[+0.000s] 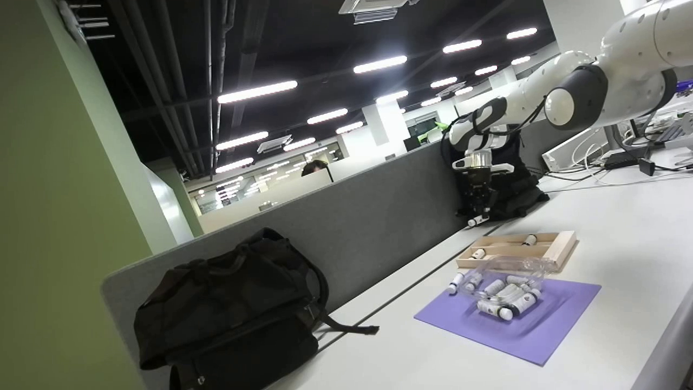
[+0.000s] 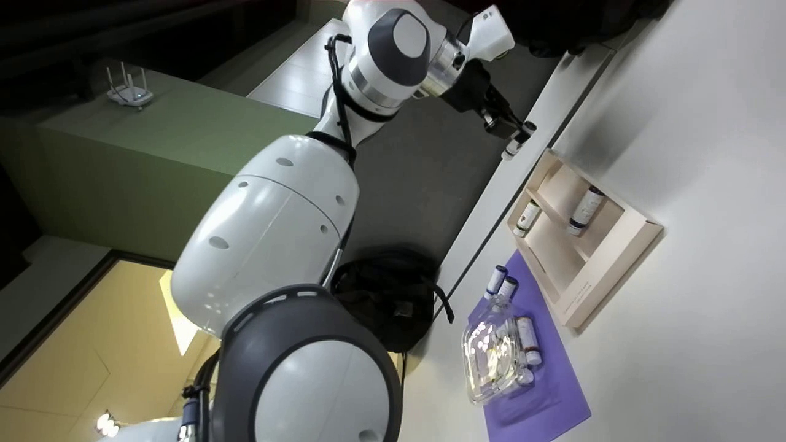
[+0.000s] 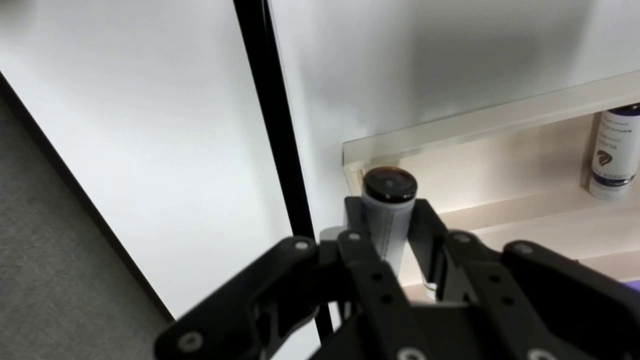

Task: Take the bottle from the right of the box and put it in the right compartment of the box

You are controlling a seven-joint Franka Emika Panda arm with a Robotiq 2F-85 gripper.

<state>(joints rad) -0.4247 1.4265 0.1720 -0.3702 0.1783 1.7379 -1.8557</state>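
Drawn snugly together, the claw (image 3: 388, 212) gripped the white bottle (image 2: 513, 148) apart from the wooden box (image 2: 605, 267), just beyond its end. The coming move would probably run across and down, the bottle's long axis roughly matching the navy-banded bottle (image 3: 614, 150) lying inside. Its label (image 3: 614, 137) bore a dark emblem (image 3: 604, 158); the text, like the box's print (image 2: 577, 297), was illegible.

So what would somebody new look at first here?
Probably the big white arm, running from bottom to top of an exterior view. Next, the bright purple mat on the desk, beside the wooden box, with white bottles and clear plastic on it. In the wrist view, the black gripper pinches a bottle near the middle.
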